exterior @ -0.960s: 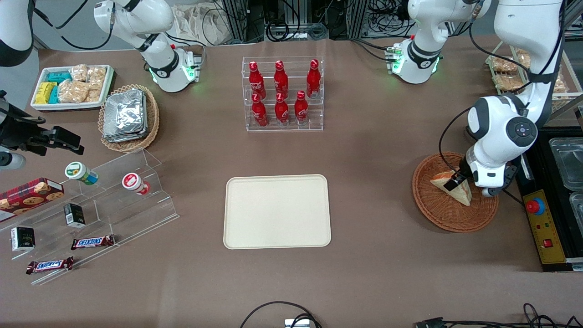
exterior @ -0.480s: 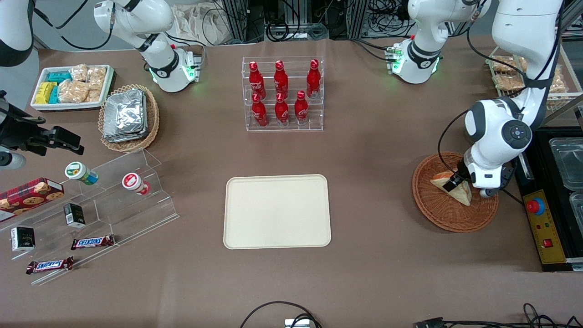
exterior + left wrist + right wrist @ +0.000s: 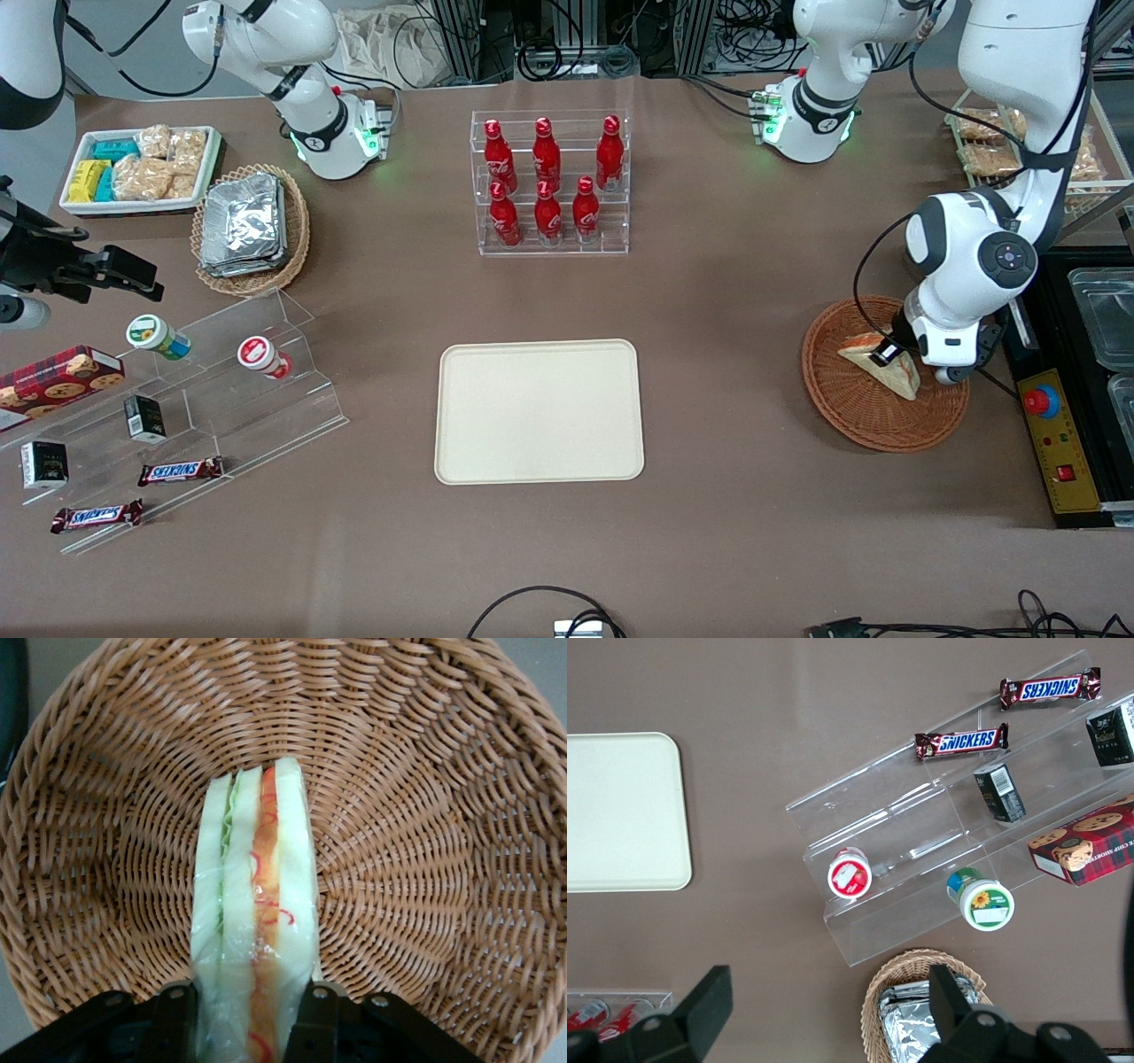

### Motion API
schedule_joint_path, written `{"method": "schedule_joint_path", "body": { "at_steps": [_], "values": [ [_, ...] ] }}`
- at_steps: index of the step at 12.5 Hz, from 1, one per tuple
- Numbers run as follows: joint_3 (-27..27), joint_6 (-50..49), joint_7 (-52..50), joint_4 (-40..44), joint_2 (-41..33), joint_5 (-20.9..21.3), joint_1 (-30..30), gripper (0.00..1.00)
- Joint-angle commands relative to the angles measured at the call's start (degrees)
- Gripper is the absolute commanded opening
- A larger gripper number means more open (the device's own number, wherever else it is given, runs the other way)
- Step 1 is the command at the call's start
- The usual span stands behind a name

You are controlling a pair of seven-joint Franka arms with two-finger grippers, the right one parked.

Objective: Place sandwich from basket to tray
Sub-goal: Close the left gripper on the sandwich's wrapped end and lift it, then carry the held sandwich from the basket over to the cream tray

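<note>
Gripping the sandwich (image 3: 881, 363) by its two bread faces, the pincer (image 3: 884, 354) is down inside the basket (image 3: 850, 408), its dark fingers (image 3: 182, 1023) pressed against either side of the wedge, closed to the wedge's thickness. The sandwich stands on edge in the basket, red-orange and green filling layers facing the wrist camera; whether it rests on the wicker or is raised just off it is hard to judge. The basket sits at the working arm's end of the bench (image 3: 726, 292). Well apart from the basket, toward the parked arm's end, lies the tray (image 3: 539, 411), with only bare bench between them. Farther from the front camera than the tray stands a clear rack of red bottles (image 3: 549, 182). Farther toward the parked arm's end than the tray are a clear stepped shelf (image 3: 221, 390) with small tubs, boxes and chocolate bars, a lighter basket of foil packets (image 3: 248, 226) and a white bin of snacks (image 3: 137, 168). A yellow panel with a red button (image 3: 1054, 434) lies just beside the basket. From the front, the arm's wrist covers the basket's rim nearest the panel and most of the pincer; in the wrist view the lower part of the sandwich is cut off between the fingers.
</note>
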Motion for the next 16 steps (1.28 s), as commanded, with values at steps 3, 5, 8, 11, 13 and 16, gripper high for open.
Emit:
{"method": "schedule_joint_path", "body": {
  "at_steps": [3, 5, 8, 11, 13, 16],
  "values": [
    [0.1, -6.1, 14.6, 0.0, -6.7, 0.6, -0.2, 0.20],
    [0.0, -7.7, 20.2, 0.8, -8.2, 0.5, -0.2, 0.20],
    [-1.0, -14.8, 24.4, 6.5, -8.3, 0.6, -0.9, 0.21],
    [-4.8, -22.3, 24.5, 14.1, -8.2, 0.5, -1.2, 0.21],
    [-6.3, -27.2, 24.5, 19.0, -8.1, 0.4, -1.3, 0.21],
    [-10.9, -34.5, 24.3, 27.4, -7.6, 0.6, -1.3, 0.21]
  ]
}}
